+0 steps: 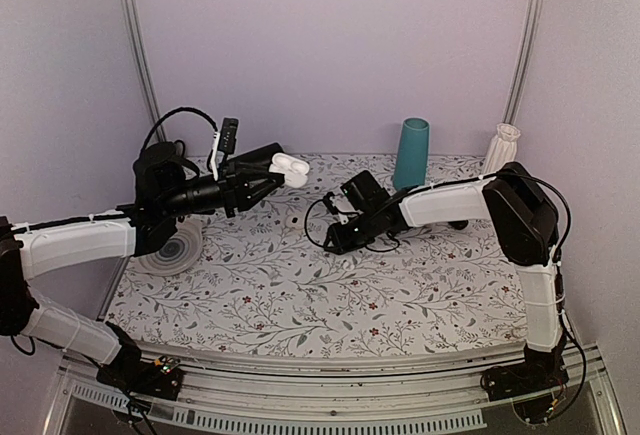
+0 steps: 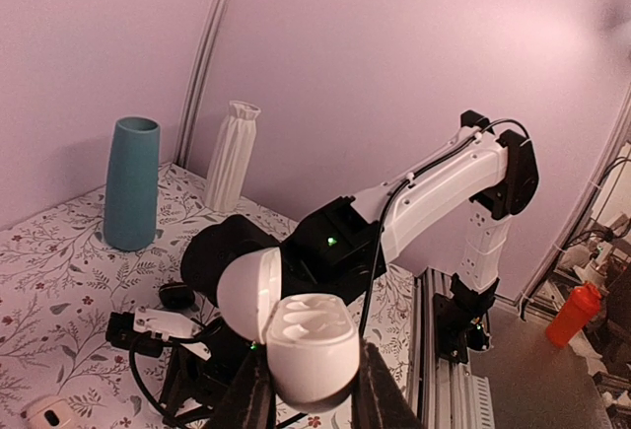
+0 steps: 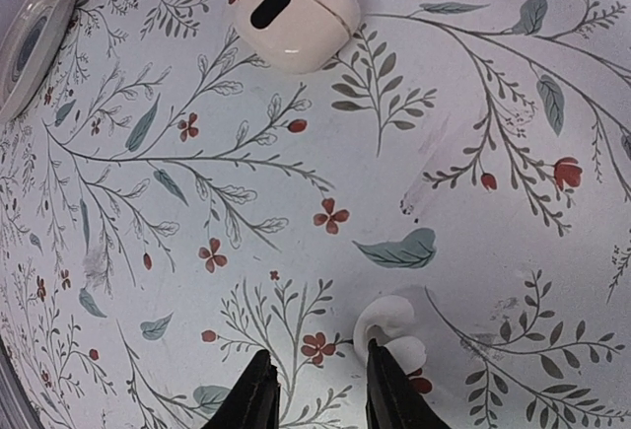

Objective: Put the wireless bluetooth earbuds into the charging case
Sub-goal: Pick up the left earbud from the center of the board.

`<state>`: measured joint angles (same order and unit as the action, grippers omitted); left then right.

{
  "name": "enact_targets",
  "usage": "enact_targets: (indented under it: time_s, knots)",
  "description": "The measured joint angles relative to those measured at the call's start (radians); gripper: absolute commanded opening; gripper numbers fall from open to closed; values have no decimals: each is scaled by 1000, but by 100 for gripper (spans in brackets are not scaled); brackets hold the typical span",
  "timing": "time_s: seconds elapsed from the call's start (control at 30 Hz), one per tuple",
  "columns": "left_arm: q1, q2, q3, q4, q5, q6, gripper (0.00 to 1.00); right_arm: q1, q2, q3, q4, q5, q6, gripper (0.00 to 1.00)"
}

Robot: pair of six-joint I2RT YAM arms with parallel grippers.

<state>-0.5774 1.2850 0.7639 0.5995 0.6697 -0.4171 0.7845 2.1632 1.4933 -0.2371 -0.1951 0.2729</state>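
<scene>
My left gripper [image 1: 283, 173] is shut on the white charging case [image 1: 291, 165] and holds it up above the back left of the table. In the left wrist view the case [image 2: 314, 342] sits between the fingers [image 2: 248, 394] with its lid [image 2: 248, 291] swung open and its sockets showing empty. My right gripper [image 1: 335, 241] is low over the table's middle, with its jaws open and nothing between them [image 3: 314, 365]. A white earbud [image 3: 396, 322] lies on the table just ahead of the tip of the right finger [image 3: 386, 390]. I see no second earbud for certain.
A white round piece with a dark slot [image 3: 295, 15] lies on the floral cloth beyond my right gripper. A ridged round dish [image 1: 170, 248] sits at the left. A teal vase [image 1: 410, 153] and a white ribbed vase [image 1: 501, 145] stand at the back. A small black lump [image 2: 177, 295] lies near the right arm.
</scene>
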Motion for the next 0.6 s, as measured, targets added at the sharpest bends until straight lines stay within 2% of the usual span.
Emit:
enact_targets:
  time_s: [0.6]
  knots:
    - [0, 0, 0, 0, 8, -4, 0, -14, 0, 0, 17, 23, -1, 31]
